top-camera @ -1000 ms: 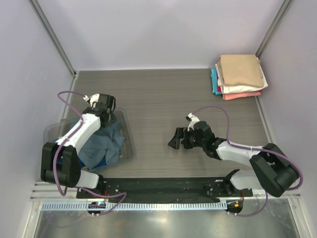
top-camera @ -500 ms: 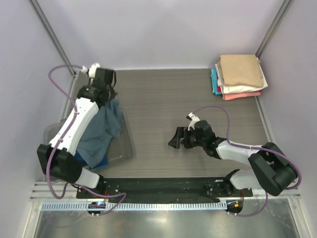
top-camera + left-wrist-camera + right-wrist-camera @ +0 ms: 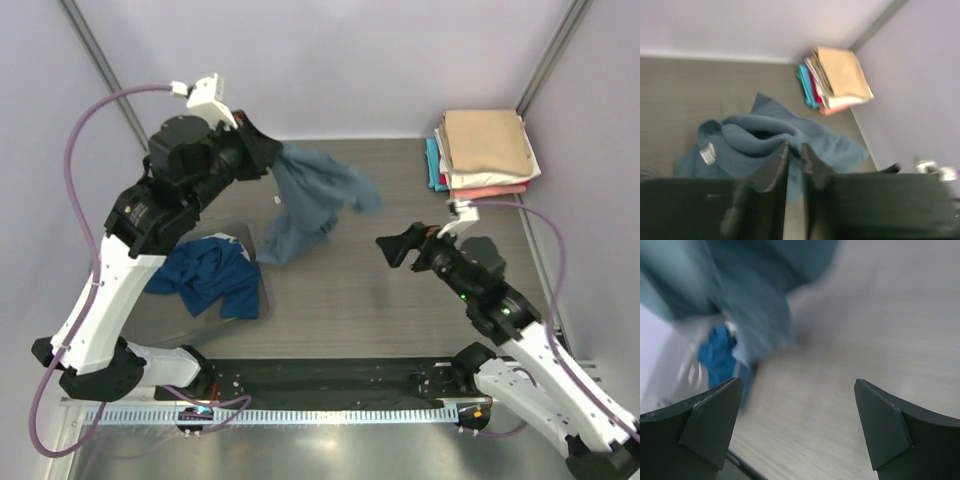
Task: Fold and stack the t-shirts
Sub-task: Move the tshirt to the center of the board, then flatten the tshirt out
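My left gripper [image 3: 272,156] is raised above the table's far left and shut on the dusty slate-blue t-shirt [image 3: 312,196], which hangs from it in the air. In the left wrist view the cloth [image 3: 765,134] is pinched between the nearly closed jaws of that gripper [image 3: 795,148]. The deeper blue t-shirt [image 3: 208,276] lies crumpled in the clear tub. Folded t-shirts [image 3: 487,148] are stacked at the far right corner, tan on top. My right gripper [image 3: 396,246] hovers open mid-table, empty, its jaws wide apart [image 3: 797,407], facing the hanging shirt [image 3: 752,305].
The clear plastic tub [image 3: 259,262] stands at the left, below the raised left arm. Walls close the table at the back and on both sides. The folded stack [image 3: 836,80] sits against the right wall.
The left gripper shut on the slate-blue shirt and lifted it out of the tub, up and to the right. The right arm rose and swung right, still open.
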Robot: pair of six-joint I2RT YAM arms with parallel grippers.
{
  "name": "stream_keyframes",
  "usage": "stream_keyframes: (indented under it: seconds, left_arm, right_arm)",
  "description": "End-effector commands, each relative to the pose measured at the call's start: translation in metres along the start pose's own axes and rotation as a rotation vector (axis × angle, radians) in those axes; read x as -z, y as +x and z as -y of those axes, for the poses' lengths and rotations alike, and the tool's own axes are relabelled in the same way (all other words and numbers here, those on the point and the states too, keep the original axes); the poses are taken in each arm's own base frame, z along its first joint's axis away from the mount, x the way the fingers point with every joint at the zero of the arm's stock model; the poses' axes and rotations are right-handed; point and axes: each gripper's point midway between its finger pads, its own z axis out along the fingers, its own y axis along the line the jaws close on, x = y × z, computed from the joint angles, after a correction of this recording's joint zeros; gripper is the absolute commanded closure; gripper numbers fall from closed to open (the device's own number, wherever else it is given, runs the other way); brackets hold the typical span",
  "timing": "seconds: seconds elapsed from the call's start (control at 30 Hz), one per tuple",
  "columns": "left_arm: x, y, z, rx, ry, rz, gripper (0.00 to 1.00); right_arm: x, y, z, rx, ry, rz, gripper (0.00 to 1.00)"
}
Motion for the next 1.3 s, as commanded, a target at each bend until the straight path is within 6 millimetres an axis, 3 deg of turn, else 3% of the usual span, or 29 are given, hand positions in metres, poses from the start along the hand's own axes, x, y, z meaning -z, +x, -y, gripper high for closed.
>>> stream_keyframes:
  seconds: [0.0, 0.03, 0.07, 0.13, 0.17, 0.23, 0.27, 0.3, 0.33, 0.5, 0.53, 0.6, 0.7, 0.73, 0.83, 0.93, 0.97, 1.03, 1.07, 1.1, 1.27]
  left_arm:
    - [-0.019, 0.066, 0.026, 0.001, 0.18, -0.204, 0.79]
    - [-0.03, 0.101, 0.02, -0.016, 0.177, -0.315, 0.55]
    - [-0.029, 0.126, 0.006, -0.037, 0.125, -0.407, 0.24]
    - [-0.023, 0.151, -0.018, -0.072, 0.042, -0.479, 0.1]
    - [-0.024, 0.165, -0.05, -0.103, -0.094, -0.476, 0.03]
    - [-0.013, 0.169, -0.076, -0.112, -0.193, -0.447, 0.0]
    - [0.0, 0.157, -0.083, -0.098, -0.208, -0.388, 0.0]
    - [0.004, 0.174, -0.106, -0.106, -0.287, -0.398, 0.0]
    - [0.009, 0.17, -0.113, -0.061, -0.303, -0.359, 0.0]
    - [0.028, 0.239, -0.178, -0.049, -0.54, -0.503, 0.0]
    - [0.023, 0.243, -0.184, -0.069, -0.553, -0.489, 0.0]
    - [0.018, 0.266, -0.202, -0.124, -0.602, -0.537, 0.0]
    - [0.009, 0.285, -0.221, -0.2, -0.677, -0.597, 0.0]
    - [0.001, 0.301, -0.228, -0.226, -0.704, -0.652, 0.0]
    - [-0.007, 0.334, -0.241, -0.267, -0.744, -0.768, 0.04]
    - [-0.01, 0.347, -0.252, -0.303, -0.79, -0.807, 0.24]
    - [-0.008, 0.354, -0.257, -0.318, -0.802, -0.831, 0.48]
    - [-0.008, 0.356, -0.261, -0.343, -0.809, -0.842, 0.69]
    - [-0.008, 0.356, -0.263, -0.358, -0.816, -0.843, 0.87]
    - [-0.009, 0.348, -0.266, -0.387, -0.837, -0.819, 0.96]
    - [-0.023, 0.312, -0.267, -0.547, -0.872, -0.797, 1.0]
  right_arm:
    - [0.049, -0.061, 0.01, 0.057, 0.169, 0.151, 0.0]
    - [0.058, -0.072, 0.013, 0.058, 0.207, 0.186, 0.0]
    - [0.071, -0.089, 0.006, 0.056, 0.203, 0.228, 0.0]
    - [0.079, -0.089, 0.006, 0.063, 0.214, 0.203, 0.0]
    - [0.08, -0.086, -0.002, 0.069, 0.179, 0.173, 0.0]
    - [0.072, -0.074, -0.008, 0.063, 0.139, 0.108, 0.0]
    - [0.065, -0.058, -0.014, 0.059, 0.088, 0.04, 0.0]
    - [0.051, -0.042, -0.013, 0.036, 0.089, -0.035, 0.0]
    - [0.043, -0.02, -0.017, 0.022, 0.043, -0.122, 0.0]
    - [-0.007, 0.037, -0.012, -0.04, 0.019, -0.349, 0.0]
    - [-0.018, 0.051, -0.007, -0.044, 0.038, -0.401, 0.0]
    - [-0.028, 0.057, -0.005, -0.041, 0.039, -0.414, 0.0]
    - [-0.037, 0.062, -0.004, -0.034, 0.04, -0.431, 0.0]
    - [-0.037, 0.064, -0.001, -0.028, 0.044, -0.436, 0.0]
    - [-0.033, 0.07, 0.006, -0.016, 0.064, -0.436, 0.0]
    - [-0.026, 0.072, 0.011, -0.001, 0.071, -0.421, 0.0]
    - [-0.024, 0.077, 0.016, 0.001, 0.084, -0.425, 0.0]
    - [-0.02, 0.079, 0.018, 0.004, 0.087, -0.42, 0.0]
    - [-0.02, 0.081, 0.021, 0.007, 0.092, -0.422, 0.0]
    - [-0.019, 0.082, 0.021, 0.012, 0.093, -0.422, 0.0]
    - [-0.025, 0.08, 0.026, 0.036, 0.113, -0.421, 0.0]
